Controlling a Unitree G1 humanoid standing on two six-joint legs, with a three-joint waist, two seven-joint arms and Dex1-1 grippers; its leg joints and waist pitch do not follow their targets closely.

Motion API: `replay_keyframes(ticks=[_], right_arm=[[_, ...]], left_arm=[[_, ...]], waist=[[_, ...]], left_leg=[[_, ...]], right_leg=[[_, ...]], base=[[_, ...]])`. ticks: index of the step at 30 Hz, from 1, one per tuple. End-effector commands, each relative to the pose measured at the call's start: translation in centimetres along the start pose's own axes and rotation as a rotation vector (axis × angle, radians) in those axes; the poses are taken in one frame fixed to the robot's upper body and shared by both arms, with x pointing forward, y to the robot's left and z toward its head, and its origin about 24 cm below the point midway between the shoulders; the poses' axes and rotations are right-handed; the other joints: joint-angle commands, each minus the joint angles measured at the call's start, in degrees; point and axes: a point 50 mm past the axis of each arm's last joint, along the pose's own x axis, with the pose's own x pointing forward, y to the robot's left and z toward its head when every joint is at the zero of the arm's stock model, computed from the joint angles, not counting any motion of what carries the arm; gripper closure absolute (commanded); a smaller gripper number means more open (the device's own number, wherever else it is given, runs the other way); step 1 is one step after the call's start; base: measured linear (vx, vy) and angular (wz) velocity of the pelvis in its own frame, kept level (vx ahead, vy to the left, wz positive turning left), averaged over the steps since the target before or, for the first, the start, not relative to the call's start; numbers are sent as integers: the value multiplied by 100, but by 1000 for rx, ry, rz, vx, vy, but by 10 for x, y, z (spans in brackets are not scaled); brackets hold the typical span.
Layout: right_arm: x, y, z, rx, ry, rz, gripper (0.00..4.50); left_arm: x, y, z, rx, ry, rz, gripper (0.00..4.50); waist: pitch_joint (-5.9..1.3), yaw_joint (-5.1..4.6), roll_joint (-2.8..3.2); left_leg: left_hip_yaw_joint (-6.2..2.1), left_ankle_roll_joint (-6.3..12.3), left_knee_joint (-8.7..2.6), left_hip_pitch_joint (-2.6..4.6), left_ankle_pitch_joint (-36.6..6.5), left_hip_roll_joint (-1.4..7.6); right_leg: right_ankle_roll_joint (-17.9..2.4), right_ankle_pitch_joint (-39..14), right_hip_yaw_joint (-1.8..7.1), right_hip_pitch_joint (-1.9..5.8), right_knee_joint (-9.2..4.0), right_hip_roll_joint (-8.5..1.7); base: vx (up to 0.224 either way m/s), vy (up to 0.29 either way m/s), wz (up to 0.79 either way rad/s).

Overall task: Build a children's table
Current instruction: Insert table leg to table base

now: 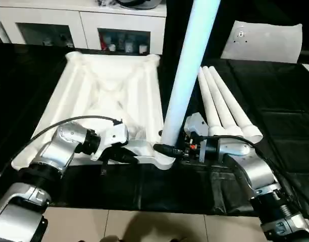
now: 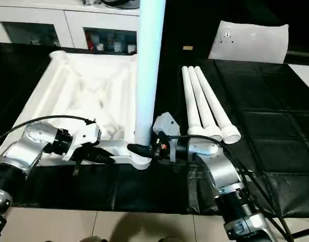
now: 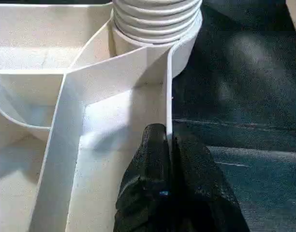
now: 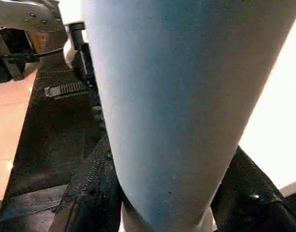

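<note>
The white tabletop (image 1: pixel 109 85) lies upside down on the black mat, its ribbed underside facing up. One white leg (image 1: pixel 187 70) stands upright in the near right corner socket (image 3: pixel 157 19). My right gripper (image 1: pixel 167 149) is shut on this leg just above the socket, with a black finger (image 4: pixel 92 193) on either side of the tube (image 4: pixel 177 96). My left gripper (image 1: pixel 128 156) is shut on the tabletop's near rim (image 3: pixel 168 96), pinching the thin wall a little left of that corner. Three loose legs (image 1: pixel 222 106) lie side by side on the mat to the right.
A white chair back stands behind the far right edge of the mat. White cabinets (image 1: pixel 84 25) stand behind the tabletop. The black mat (image 1: pixel 275 101) ends near me at a tiled floor (image 1: pixel 144 227). A cable (image 1: pixel 68 121) loops over my left wrist.
</note>
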Motion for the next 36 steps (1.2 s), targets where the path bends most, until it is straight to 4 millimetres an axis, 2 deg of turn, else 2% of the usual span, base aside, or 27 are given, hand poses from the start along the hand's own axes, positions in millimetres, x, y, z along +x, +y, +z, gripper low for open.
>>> replay_keyframes(ticks=[1,4,8,9,10,11,13,14,15,16,17,18,19,20,21,22,24,26,28,29,30,31,35,36], right_arm=[[16,27,-37,104,145,158,260],[17,27,-37,101,142,157,260],[19,26,-37,95,140,144,260],[20,24,-38,92,137,110,260],[22,22,-38,87,132,76,260],[24,20,-38,83,127,46,260],[27,14,-39,76,121,-37,260],[28,10,-39,82,114,-92,260],[31,3,-39,104,98,-185,260],[32,2,-39,110,94,-207,260],[33,-2,-40,125,86,-258,260],[33,-3,-40,133,83,-285,260],[34,-5,-40,141,80,-311,260],[35,-8,-41,155,76,-358,260],[37,-11,-41,166,74,-397,260],[38,-14,-41,173,76,-433,260],[42,-17,-41,174,78,-476,260],[45,-17,-40,183,69,-481,260],[48,-16,-39,197,61,-478,260],[48,-16,-39,201,61,-473,260],[49,-15,-40,204,64,-469,260],[50,-14,-41,208,67,-468,260],[51,-12,-44,269,49,-470,260],[51,-12,-44,274,44,-469,225]], left_arm=[[6,3,2,17,37,12,450],[4,3,0,4,36,39,450],[0,3,-4,-14,33,75,450],[-4,1,-6,-32,29,105,450],[-7,-2,-8,-50,24,134,450],[-10,-5,-10,-65,20,159,450],[-12,-12,-13,-97,11,195,450],[-10,-17,-14,-123,4,216,450],[-5,-26,-13,-170,-18,266,450],[-3,-27,-13,-182,-24,278,450],[2,-31,-11,-207,-40,306,450],[5,-33,-10,-220,-51,322,450],[9,-34,-8,-229,-61,338,450],[16,-36,-5,-247,-81,356,450],[23,-38,-1,-264,-98,374,450],[30,-39,4,-278,-113,389,450],[39,-41,12,-293,-125,399,450],[42,-40,16,-303,-119,417,450],[42,-35,17,-302,-107,441,450],[42,-32,18,-295,-102,451,450],[40,-30,18,-287,-96,457,450],[39,-27,19,-277,-90,461,450],[36,-25,18,-265,-63,470,450],[36,-25,18,-266,-61,473,450]], waist=[[-207,-35,33],[-186,-38,34],[-183,-57,28],[-214,-62,19],[-202,-71,26],[-216,-89,42],[-178,-146,36],[-201,-176,16],[-163,-224,18],[-173,-265,-8],[-164,-335,-56],[-155,-357,-22],[-152,-367,-14],[-161,-365,-37],[-156,-370,-66],[-162,-374,-61],[-173,-376,-97],[-184,-385,-106],[-200,-371,-101],[-206,-365,-119],[-227,-350,-113],[-229,-338,-108],[-214,-321,-94],[-210,-319,-99]], left_leg=[[-60,198,-420,2,-1063,291],[-73,121,-450,33,-1315,320],[-82,83,-467,22,-1408,323],[-88,68,-464,26,-1412,329],[-96,54,-471,17,-1436,339],[-102,7,-472,28,-1493,359],[-112,-17,-500,-11,-1603,338],[-116,-65,-494,15,-1716,352],[-128,-60,-503,-4,-1844,321],[-138,-101,-507,-7,-1875,341],[-159,-89,-521,-59,-1888,321],[-158,-93,-498,-7,-1993,314],[-157,-73,-484,11,-2056,304],[-158,-48,-469,23,-2089,308],[-144,-25,-464,32,-2098,310],[-137,-28,-464,43,-2120,314],[-145,-4,-467,11,-2049,298],[-138,15,-470,5,-2012,303],[-122,67,-460,-8,-1924,285],[-110,108,-457,-14,-1850,280],[-103,133,-457,-32,-1684,277],[-92,154,-459,-26,-1589,284],[-92,138,-471,-27,-1669,282],[-99,117,-475,-22,-1756,286]], right_leg=[[-1209,-1180,297,244,-448,-462],[-1101,-1772,309,208,-502,-477],[-1068,-1879,313,200,-508,-475],[-1072,-1896,310,215,-495,-484],[-1090,-1914,313,206,-490,-499],[-1110,-1974,318,196,-482,-518],[-1062,-2209,306,186,-507,-490],[-1041,-2395,313,172,-507,-502],[-939,-2728,303,151,-557,-483],[-924,-2780,307,160,-538,-495],[-845,-2998,288,175,-559,-485],[-785,-3216,295,113,-592,-483],[-742,-3325,297,88,-620,-474],[-704,-3384,310,75,-632,-480],[-707,-3354,315,47,-647,-466],[-708,-3335,322,41,-643,-461],[-625,-3377,309,58,-647,-461],[-609,-3206,313,56,-632,-445],[-622,-2985,319,67,-626,-434],[-621,-2856,325,66,-626,-426],[-655,-2602,324,97,-598,-424],[-707,-2398,321,94,-586,-417],[-730,-2462,314,100,-592,-421],[-708,-2600,313,97,-603,-428]], base=[[0,0,0],[0,0,0],[0,0,0],[0,0,0],[0,0,0],[0,0,0],[0,0,0],[0,0,0],[0,0,0],[0,0,0],[0,0,0],[0,0,0],[0,0,0],[0,0,0],[0,0,0],[0,0,0],[0,0,0],[0,0,0],[0,0,0],[0,0,0],[0,0,0],[0,0,0],[0,0,0],[0,0,0]])
